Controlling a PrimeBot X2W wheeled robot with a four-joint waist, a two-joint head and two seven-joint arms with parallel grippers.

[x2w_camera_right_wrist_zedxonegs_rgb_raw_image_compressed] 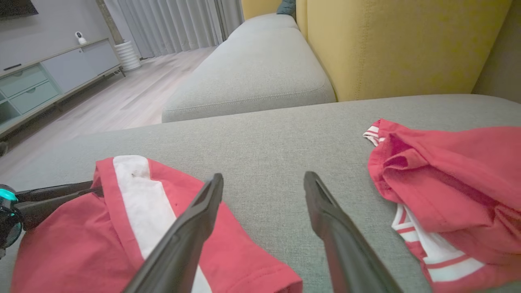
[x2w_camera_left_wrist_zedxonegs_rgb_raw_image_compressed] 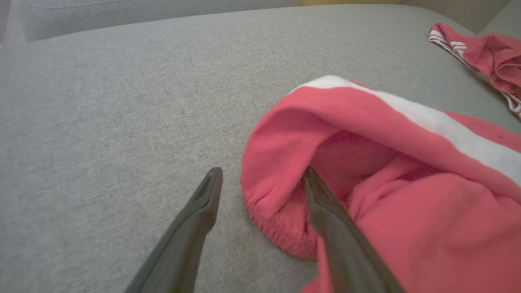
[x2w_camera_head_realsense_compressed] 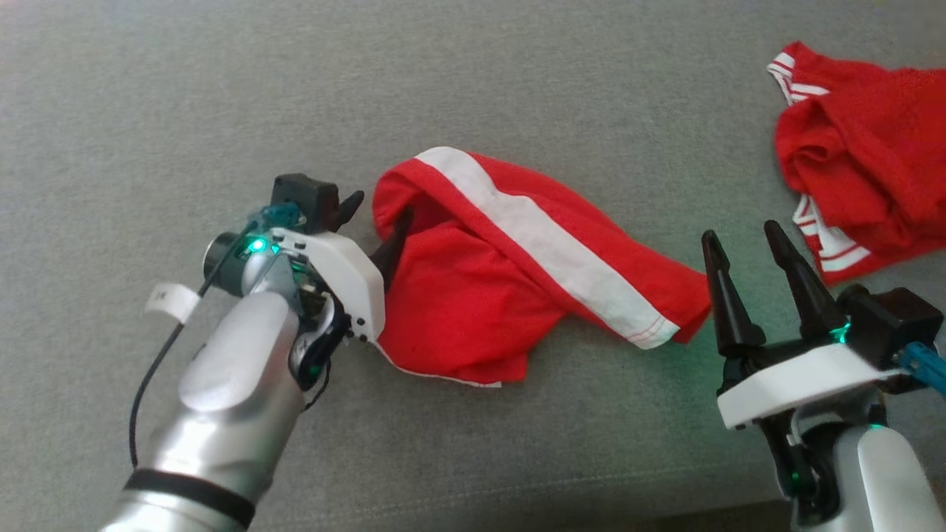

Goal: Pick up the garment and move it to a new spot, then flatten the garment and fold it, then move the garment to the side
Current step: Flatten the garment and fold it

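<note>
Red shorts (x2w_camera_head_realsense_compressed: 473,295) lie on the grey sofa cushion (x2w_camera_head_realsense_compressed: 517,89), their long axis slanting from the waistband (x2w_camera_left_wrist_zedxonegs_rgb_raw_image_compressed: 264,195) at the left gripper (x2w_camera_head_realsense_compressed: 380,207) to the leg hem (x2w_camera_head_realsense_compressed: 658,332) beside the right gripper (x2w_camera_head_realsense_compressed: 740,233). Both grippers' jaws stand apart, and one left finger (x2w_camera_left_wrist_zedxonegs_rgb_raw_image_compressed: 325,211) sits inside the waistband.

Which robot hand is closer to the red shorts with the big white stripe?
The left. The left gripper straddles the edge of the shorts, one finger tucked inside the opening. The right gripper is open beside their other end.
</note>
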